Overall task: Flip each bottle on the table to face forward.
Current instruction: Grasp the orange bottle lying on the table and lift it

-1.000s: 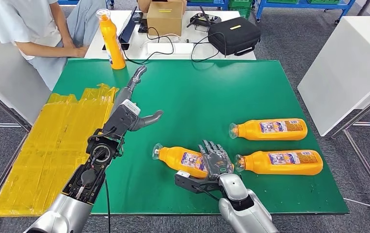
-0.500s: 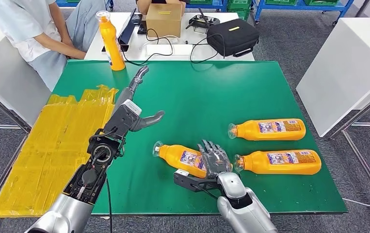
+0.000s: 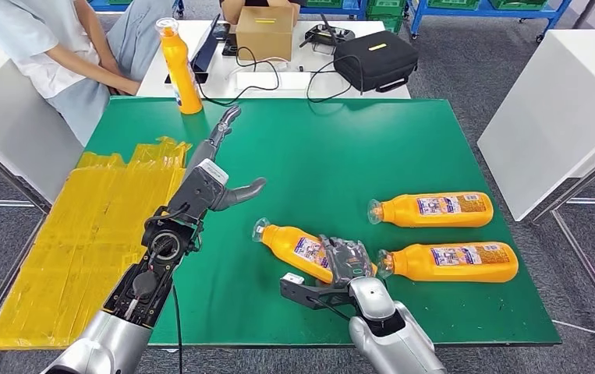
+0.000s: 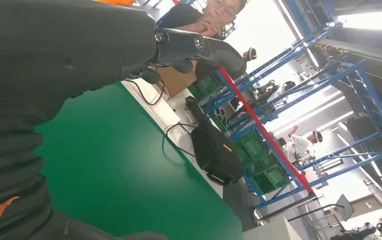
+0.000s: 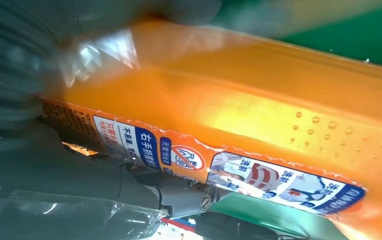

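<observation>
Right hand (image 3: pixel 346 261) clamps the nearest orange bottle (image 3: pixel 298 248), long axis slanting cap-first toward the left hand (image 3: pixel 214 167), which hovers open.

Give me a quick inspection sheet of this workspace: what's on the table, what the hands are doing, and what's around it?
Surface: green table, with yellow sheeting along its left side.
Job's things: three orange bottles lying down: held bottle, far bottle, near bottle; upright bottle at the far left corner.
Clutter: nothing seen on the green.
Hands: right hand grips the held bottle; left hand hovers open above the table.
Cables: black cables on the white table behind.
Surroundings: cardboard box, black bag, seated person, blue racks.
</observation>
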`<state>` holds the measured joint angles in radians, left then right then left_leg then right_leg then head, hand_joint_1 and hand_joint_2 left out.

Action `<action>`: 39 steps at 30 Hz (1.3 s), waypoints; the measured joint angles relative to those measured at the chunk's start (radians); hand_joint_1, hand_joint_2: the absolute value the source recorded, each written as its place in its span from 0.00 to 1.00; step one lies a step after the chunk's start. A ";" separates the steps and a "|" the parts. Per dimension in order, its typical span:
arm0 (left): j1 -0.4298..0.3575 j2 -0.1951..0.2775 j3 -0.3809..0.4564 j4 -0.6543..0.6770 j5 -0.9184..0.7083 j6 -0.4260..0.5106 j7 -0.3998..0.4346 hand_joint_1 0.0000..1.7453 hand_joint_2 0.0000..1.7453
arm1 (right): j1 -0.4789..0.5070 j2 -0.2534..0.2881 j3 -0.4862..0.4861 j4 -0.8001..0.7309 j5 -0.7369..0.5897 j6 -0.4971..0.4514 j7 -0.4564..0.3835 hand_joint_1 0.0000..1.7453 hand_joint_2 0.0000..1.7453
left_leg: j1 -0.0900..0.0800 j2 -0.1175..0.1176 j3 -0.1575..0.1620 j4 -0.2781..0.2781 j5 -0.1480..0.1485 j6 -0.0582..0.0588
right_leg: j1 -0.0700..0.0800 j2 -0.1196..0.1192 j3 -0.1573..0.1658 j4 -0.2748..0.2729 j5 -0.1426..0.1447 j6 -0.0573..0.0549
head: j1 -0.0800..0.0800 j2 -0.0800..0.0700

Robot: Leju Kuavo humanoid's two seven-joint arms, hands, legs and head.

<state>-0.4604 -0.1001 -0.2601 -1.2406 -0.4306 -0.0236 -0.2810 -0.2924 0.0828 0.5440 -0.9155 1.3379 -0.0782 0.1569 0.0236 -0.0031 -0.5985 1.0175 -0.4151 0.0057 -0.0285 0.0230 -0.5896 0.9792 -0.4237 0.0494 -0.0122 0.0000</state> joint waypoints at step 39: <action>0.155 0.011 -0.004 -0.194 0.686 -0.315 0.088 0.00 1.00 | 0.160 0.040 -0.275 -0.452 -0.664 -0.611 -0.478 1.00 1.00 | -0.001 -0.005 -0.036 0.001 0.006 0.003 | -0.002 -0.007 -0.021 0.002 0.006 0.000 | 0.000 0.000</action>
<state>-0.3054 -0.0889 -0.2639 -1.4349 0.2558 -0.3386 -0.1925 -0.1325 0.1232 0.2686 -1.3674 0.6738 -0.6888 -0.3215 0.0226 -0.0080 -0.6344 1.0182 -0.4091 0.0090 -0.0301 0.0162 -0.6102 0.9809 -0.4178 0.0494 -0.0123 0.0000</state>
